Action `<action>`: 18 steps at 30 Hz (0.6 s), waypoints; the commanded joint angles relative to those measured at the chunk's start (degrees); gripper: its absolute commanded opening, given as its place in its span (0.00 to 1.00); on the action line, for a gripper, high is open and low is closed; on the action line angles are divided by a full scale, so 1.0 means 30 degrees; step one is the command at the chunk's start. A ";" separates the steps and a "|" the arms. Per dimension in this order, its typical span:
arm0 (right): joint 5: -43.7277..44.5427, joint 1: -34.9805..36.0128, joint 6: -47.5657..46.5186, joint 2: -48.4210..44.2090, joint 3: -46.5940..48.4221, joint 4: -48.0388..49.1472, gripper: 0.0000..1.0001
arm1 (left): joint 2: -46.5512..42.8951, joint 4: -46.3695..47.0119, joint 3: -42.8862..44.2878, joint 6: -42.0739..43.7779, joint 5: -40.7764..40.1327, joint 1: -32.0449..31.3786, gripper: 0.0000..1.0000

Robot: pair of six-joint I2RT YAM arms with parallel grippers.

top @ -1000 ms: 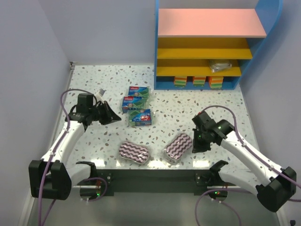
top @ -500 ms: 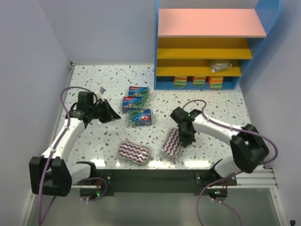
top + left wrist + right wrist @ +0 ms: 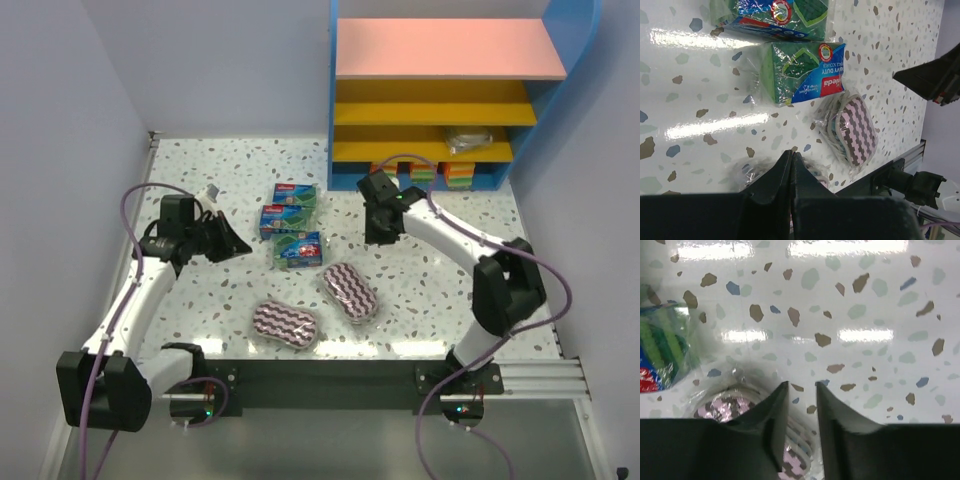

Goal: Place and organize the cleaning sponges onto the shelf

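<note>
Left gripper (image 3: 238, 246): shut tight, holds nothing; three green-blue packs (image 3: 281, 219) just past its tip.
Right gripper (image 3: 380, 232): fingers a little apart, empty; two purple wavy pads (image 3: 349, 291) near it.
Shelf (image 3: 450, 48): three sponge blocks (image 3: 423, 172), one silvery pack (image 3: 467, 138).
Hard to see: blocks half under a board.

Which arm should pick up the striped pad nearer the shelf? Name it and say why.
Right. The right gripper hovers close beside that striped pad, jaws slightly parted, empty. The left gripper is shut and sits just short of the green scourer pack.
</note>
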 commanded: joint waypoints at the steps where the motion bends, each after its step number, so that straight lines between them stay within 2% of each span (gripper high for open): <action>1: 0.0616 0.0017 0.0547 -0.4341 -0.1827 -0.1215 0.38 | -0.0588 -0.0186 0.0396 0.0417 -0.0072 -0.0041 0.03; 2: 0.0002 0.0017 0.0840 -0.5277 -0.2587 -0.1070 0.46 | -0.0560 -0.0127 0.0308 0.0358 -0.0013 -0.0041 0.03; 3: -0.0585 0.0046 0.1162 -0.6736 -0.4045 -0.0749 0.59 | -0.0559 -0.0040 0.0250 0.0329 0.0075 -0.0041 0.03; 4: -0.2215 0.0046 0.2151 -0.7534 -0.4814 -0.0630 0.65 | -0.0443 0.0106 0.0249 0.0299 0.0162 -0.0041 0.03; 5: -0.2811 0.0336 0.2799 -0.8209 -0.5546 -0.0542 0.71 | -0.0384 0.0166 0.0220 0.0241 0.0308 -0.0041 0.03; 7: -0.3809 0.1038 0.4523 -1.0020 -0.7482 -0.0394 0.78 | -0.0267 0.0312 0.0220 0.0211 0.0368 -0.0041 0.03; 12: -0.5044 0.3645 0.9997 -1.3075 -1.1083 0.0918 0.81 | -0.0004 0.0634 0.0220 0.0123 0.0427 -0.0041 0.03; 14: -0.4055 0.4727 1.1587 -1.4185 -1.1761 0.1390 0.80 | 0.0085 0.0752 0.0132 0.0065 0.0485 -0.0041 0.03; 18: -0.2003 0.5085 1.6005 -1.5917 -1.3924 0.3199 0.77 | 0.0085 0.0899 0.0015 -0.0053 0.0603 -0.0041 0.03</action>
